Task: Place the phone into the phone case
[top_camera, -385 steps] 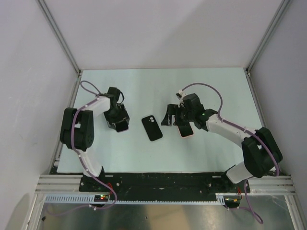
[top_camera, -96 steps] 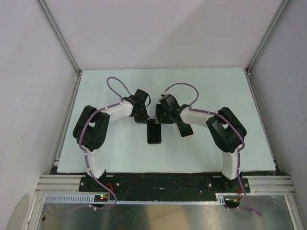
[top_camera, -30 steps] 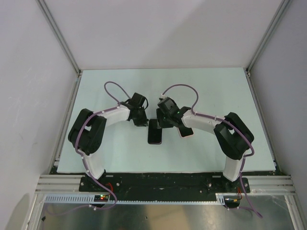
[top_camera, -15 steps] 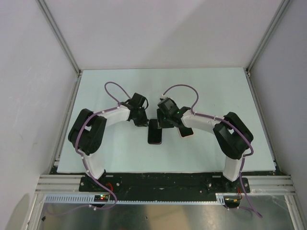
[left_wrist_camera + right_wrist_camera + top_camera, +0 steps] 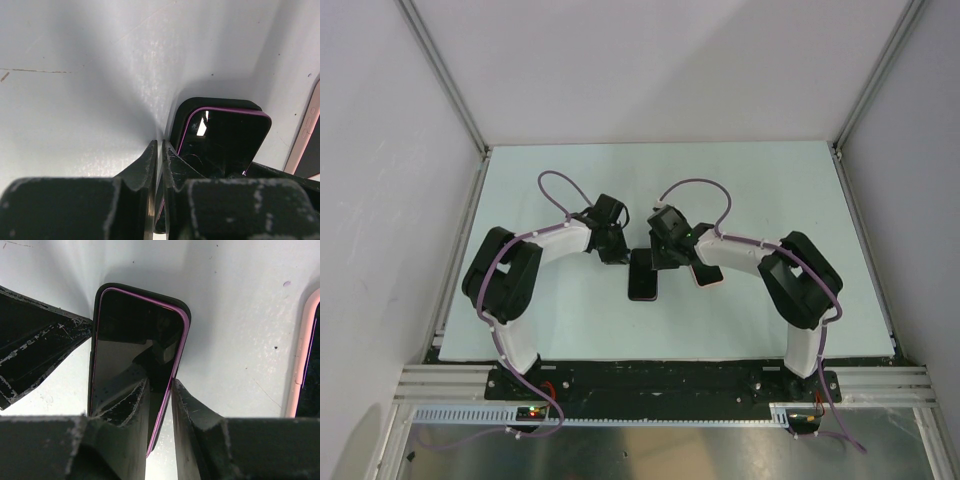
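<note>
While the phone [image 5: 135, 335] lies face up on the black phone case [image 5: 215, 102] at mid-counter [image 5: 570, 180], both claws crowd its far end. The left claw [image 5: 160, 145] is clenched to a slit, empty, just beside the phone's left edge. The right claw [image 5: 159, 382] straddles the phone's right edge, one finger on the glass; whether it pinches, I cannot tell. A pink-rimmed handset [image 5: 306, 355] lies just right of the phone.
</note>
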Tool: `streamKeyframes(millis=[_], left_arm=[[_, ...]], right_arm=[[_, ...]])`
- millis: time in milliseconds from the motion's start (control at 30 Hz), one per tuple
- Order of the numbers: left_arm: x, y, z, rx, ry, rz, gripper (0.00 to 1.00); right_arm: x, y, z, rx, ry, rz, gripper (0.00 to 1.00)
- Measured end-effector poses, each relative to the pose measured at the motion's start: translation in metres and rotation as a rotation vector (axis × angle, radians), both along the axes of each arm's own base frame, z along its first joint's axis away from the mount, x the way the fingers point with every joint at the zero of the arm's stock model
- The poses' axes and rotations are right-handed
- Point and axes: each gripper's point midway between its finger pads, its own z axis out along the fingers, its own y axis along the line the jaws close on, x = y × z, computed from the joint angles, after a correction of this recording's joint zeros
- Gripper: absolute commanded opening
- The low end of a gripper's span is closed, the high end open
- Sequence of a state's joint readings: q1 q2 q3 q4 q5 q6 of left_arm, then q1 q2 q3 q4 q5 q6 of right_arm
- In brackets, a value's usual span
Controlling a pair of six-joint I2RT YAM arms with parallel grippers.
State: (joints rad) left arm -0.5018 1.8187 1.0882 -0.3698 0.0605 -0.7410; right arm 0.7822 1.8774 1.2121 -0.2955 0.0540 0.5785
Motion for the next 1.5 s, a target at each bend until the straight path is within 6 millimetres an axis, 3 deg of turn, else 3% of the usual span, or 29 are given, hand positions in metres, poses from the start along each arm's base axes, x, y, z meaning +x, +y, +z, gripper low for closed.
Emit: streamKeyframes(millis=[1167, 1300, 1500], left_arm=[[-0.0003, -0.0005, -0.0003, 0.001, 0.000, -0.002, 0.12], [-0.0003, -0.0004, -0.0003, 0.001, 0.000, -0.002, 0.14], [-0.0002, 0.0001, -0.0002, 0.005, -0.002, -0.008, 0.20]], right_arm=[[0.0005, 0.0032, -0.0047, -0.072, 0.014, -0.003, 0.16], [0.0007, 0.0030, -0.0041, -0.070, 0.007, -0.006, 0.23], [0.0011, 0.0063, -0.0029, -0.049, -0.007, 0.007, 0.45]])
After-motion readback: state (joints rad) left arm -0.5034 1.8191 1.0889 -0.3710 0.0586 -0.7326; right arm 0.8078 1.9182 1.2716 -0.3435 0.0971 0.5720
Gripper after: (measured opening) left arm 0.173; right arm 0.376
